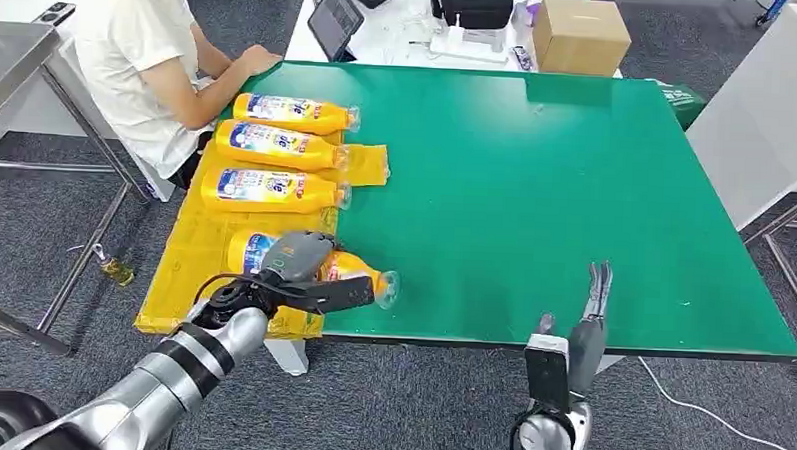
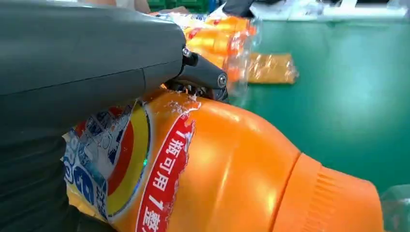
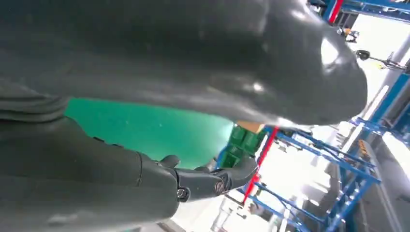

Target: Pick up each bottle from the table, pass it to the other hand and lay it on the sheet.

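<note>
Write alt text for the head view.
The left robot hand grips an orange bottle above the yellow sheet beside three laid bottles; the right robot hand hangs open at the green table's near edge.

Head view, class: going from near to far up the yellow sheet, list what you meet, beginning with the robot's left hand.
left hand holding the nearest bottle → second bottle → third bottle → farthest bottle
</note>
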Available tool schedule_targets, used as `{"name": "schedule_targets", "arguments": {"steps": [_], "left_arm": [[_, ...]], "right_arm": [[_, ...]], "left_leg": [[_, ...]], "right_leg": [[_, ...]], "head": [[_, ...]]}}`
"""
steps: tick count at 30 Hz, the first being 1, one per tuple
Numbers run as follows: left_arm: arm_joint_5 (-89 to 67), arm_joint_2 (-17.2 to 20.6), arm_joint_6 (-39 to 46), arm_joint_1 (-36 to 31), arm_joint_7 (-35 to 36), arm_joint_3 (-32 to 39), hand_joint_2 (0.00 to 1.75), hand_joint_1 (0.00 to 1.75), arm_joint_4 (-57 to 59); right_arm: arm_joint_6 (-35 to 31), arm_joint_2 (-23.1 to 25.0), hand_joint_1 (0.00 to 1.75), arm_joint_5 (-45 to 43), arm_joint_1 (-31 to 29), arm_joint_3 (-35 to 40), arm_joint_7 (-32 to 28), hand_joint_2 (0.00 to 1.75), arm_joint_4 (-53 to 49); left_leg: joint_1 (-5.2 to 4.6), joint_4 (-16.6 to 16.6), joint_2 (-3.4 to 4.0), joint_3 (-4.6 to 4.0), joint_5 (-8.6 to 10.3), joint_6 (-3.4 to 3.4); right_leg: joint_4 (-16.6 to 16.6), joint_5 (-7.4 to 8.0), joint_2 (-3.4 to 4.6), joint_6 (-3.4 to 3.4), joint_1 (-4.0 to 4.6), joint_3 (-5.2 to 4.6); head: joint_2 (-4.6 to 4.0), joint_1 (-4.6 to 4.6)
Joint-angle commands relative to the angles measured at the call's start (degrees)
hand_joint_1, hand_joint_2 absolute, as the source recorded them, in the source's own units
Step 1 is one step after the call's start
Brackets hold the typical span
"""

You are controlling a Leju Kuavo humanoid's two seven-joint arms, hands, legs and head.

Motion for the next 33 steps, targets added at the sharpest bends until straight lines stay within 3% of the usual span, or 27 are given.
{"name": "schedule_targets", "arguments": {"steps": [1,4,6,17,18,19,20,21,22,24,25,33], "left_arm": [[-3.0,-5.3,-0.3,-7.5,2.8,0.3,1.75,1.75,22.7],[-2.7,-5.3,1.0,-8.0,3.5,2.1,1.75,1.73,24.9],[-2.0,-5.5,1.0,-8.0,3.7,3.2,1.75,1.48,25.4],[-1.7,-5.7,0.9,-8.3,3.7,3.7,1.75,1.47,25.7],[-1.7,-5.7,0.9,-8.3,3.7,3.7,1.75,1.40,25.7],[-1.3,-6.0,1.0,-8.6,4.2,4.6,1.75,1.06,25.9],[-0.8,-6.1,1.0,-8.6,4.4,5.3,1.75,1.08,26.1],[-0.7,-6.2,1.4,-8.7,4.6,5.8,1.75,0.93,26.2],[-0.5,-6.2,1.3,-8.7,4.7,6.2,1.75,0.59,26.3],[-0.3,-6.4,1.8,-8.8,5.2,7.1,1.75,0.37,26.7],[-0.1,-6.5,1.6,-8.7,5.2,7.4,1.75,0.05,26.9],[1.4,-6.5,0.3,-8.2,2.7,9.0,1.75,0.00,25.8]], "right_arm": [[0.2,-2.5,0.00,-2.1,-3.7,6.5,0.1,0.00,9.7],[0.2,-2.6,0.00,-2.3,-3.7,6.2,0.1,0.00,10.4],[0.2,-2.8,0.00,-2.9,-3.8,6.4,0.1,0.00,10.5],[0.2,-2.9,0.00,-2.8,-3.9,6.5,0.1,0.00,10.7],[0.2,-2.9,0.00,-2.8,-3.9,6.5,0.1,0.00,10.7],[0.2,-2.8,0.00,-2.8,-4.1,6.6,0.1,0.00,11.1],[0.2,-2.9,0.00,-2.8,-4.3,6.9,0.1,0.00,11.4],[0.2,-2.8,0.00,-2.6,-4.4,6.9,0.1,0.00,11.7],[0.2,-2.8,0.00,-2.6,-4.6,7.0,0.1,0.00,12.0],[0.2,-2.7,0.00,-2.3,-4.9,7.2,0.1,0.00,12.9],[0.2,-2.6,0.00,-2.4,-4.9,7.1,0.1,0.00,13.0],[0.2,-2.5,0.00,-2.4,-4.7,6.8,0.1,0.00,13.3]], "left_leg": [[0.05,0.0,0.08,0.25,-0.06,0.06],[0.07,-0.1,0.07,0.38,-0.11,0.09],[0.05,0.0,0.10,0.38,-0.13,0.09],[0.03,0.0,0.12,0.27,-0.07,0.06],[0.02,-0.1,0.13,0.38,-0.10,0.08],[0.03,-0.1,0.16,0.45,-0.12,0.09],[0.02,-0.1,0.12,0.33,-0.08,0.06],[0.03,0.0,0.14,0.38,-0.11,0.07],[0.04,-0.1,0.16,0.48,-0.14,0.10],[0.03,-0.1,0.17,0.43,-0.12,0.08],[0.02,0.0,0.14,0.28,-0.06,0.04],[0.02,-0.1,0.17,0.45,-0.12,0.08]], "right_leg": [[-0.1,-0.02,0.01,-0.15,0.10,0.26],[-0.1,-0.07,-0.03,-0.20,0.13,0.40],[-0.1,-0.08,0.00,-0.20,0.11,0.38],[-0.1,-0.02,0.05,-0.14,0.07,0.27],[-0.1,-0.06,0.04,-0.19,0.07,0.37],[-0.1,-0.07,0.06,-0.22,0.09,0.43],[-0.1,-0.04,0.06,-0.15,0.06,0.31],[-0.1,-0.06,0.06,-0.18,0.08,0.37],[-0.1,-0.08,0.04,-0.24,0.11,0.48],[-0.1,-0.06,0.07,-0.20,0.09,0.42],[-0.1,-0.01,0.09,-0.12,0.06,0.26],[-0.1,-0.07,0.07,-0.19,0.08,0.44]], "head": [[0.00,-0.02],[0.00,0.02],[0.00,0.02],[0.00,0.00],[0.00,0.00],[0.00,0.00],[0.00,0.00],[0.00,0.00],[0.00,0.02],[0.00,0.00],[0.00,0.00],[0.00,0.00]]}}
